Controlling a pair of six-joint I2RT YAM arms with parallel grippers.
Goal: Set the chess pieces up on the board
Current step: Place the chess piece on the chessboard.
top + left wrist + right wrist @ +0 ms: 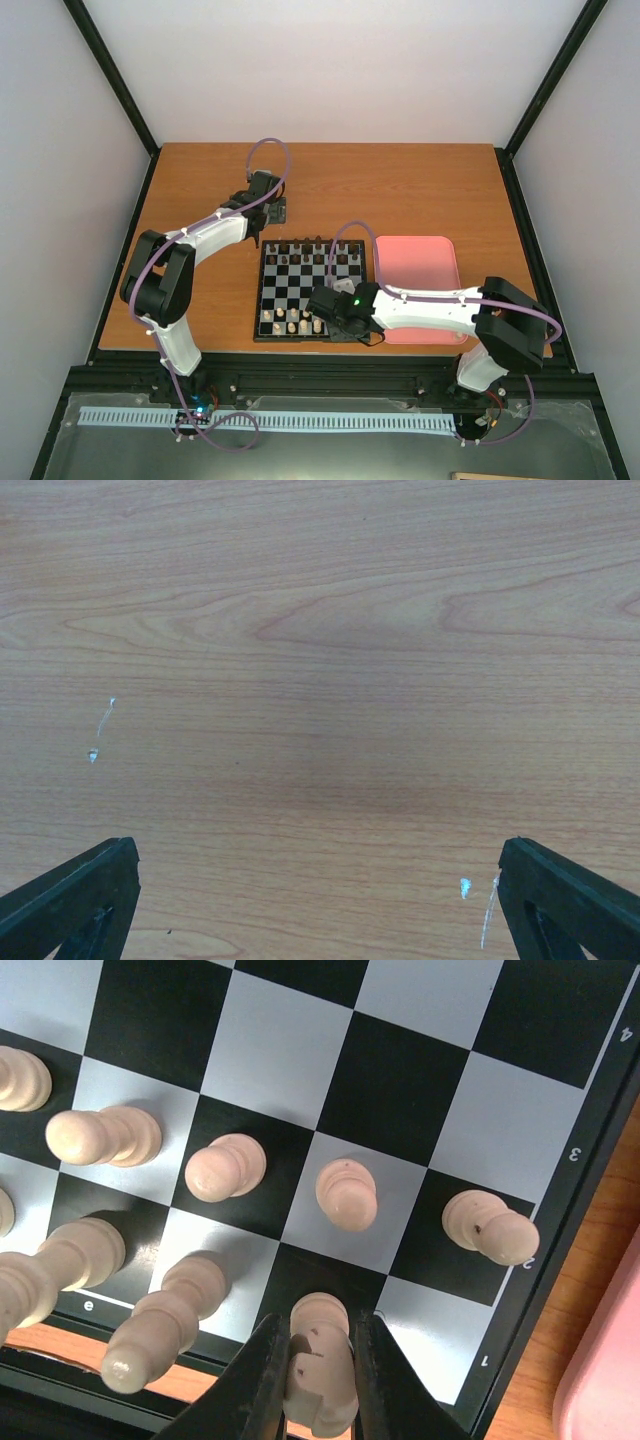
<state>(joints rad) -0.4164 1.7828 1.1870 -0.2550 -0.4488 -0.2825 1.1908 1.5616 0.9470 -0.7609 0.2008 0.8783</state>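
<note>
Holding one chess piece (318,1390) (light, rigid, probably slick; best pinched mid-stem) over the board (400,1085): right gripper (320,1335) closed on it, left gripper (320,900) wide open, empty.

Overhead view: bright, even, diffuse white light. The pale walls wash out toward upper centre. The table (400,190) is evenly lit with no glare, and the arms throw only faint, soft shadows. The frame posts bend slightly at the left and right edges.

Left wrist view: wood grain is sharp, with a dim, broad shadow band across the middle.

Right wrist view: the board (400,1090) is crisp and its white squares read bluish grey. The chess pieces (345,1195) throw short, soft shadows. The held piece (320,1385) at bottom centre is slightly soft.
</note>
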